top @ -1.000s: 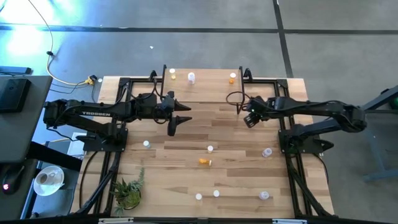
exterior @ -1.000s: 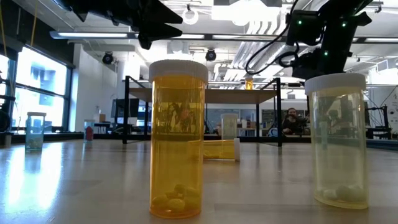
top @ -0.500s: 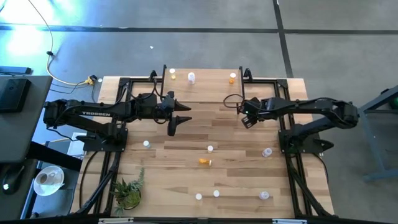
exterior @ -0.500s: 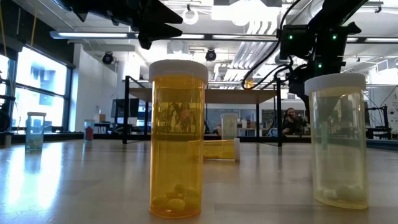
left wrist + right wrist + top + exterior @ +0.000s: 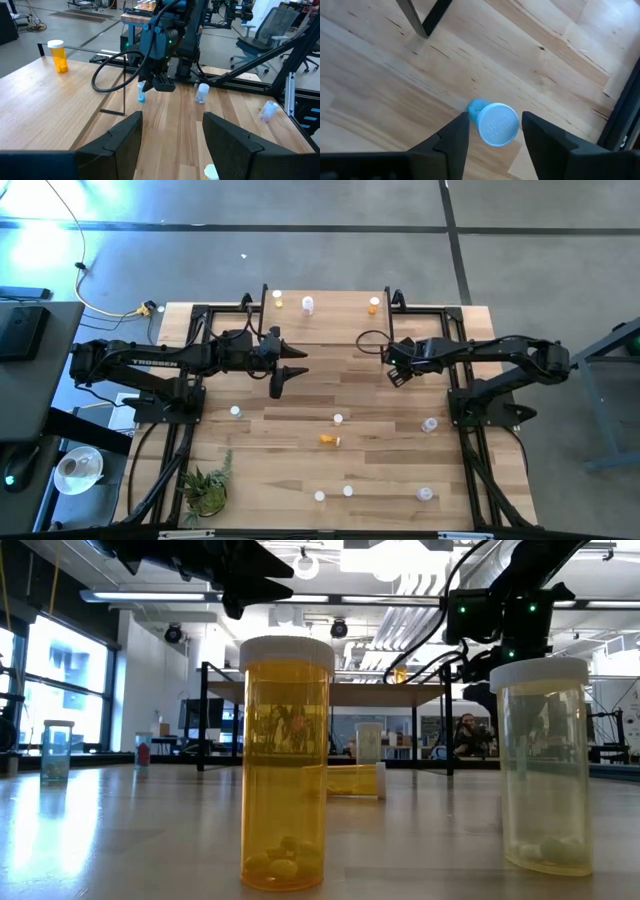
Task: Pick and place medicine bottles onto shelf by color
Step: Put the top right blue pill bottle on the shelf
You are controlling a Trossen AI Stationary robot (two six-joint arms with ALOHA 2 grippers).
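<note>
Seen from above, too small to tell colour on most medicine bottles [image 5: 338, 419] across the surface [image 5: 300, 460]. Blue bottle [image 5: 492, 122] body mostly hidden beneath its own cap in the right wrist view. Left arm cut off by the low view's top edge.

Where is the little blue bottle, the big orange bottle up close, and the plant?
blue bottle [image 5: 496, 124], right wrist view, on its cap.
orange bottle [image 5: 286, 765], low view, mid-body.
plant [image 5: 206, 485], high view, on its leaves.
</note>
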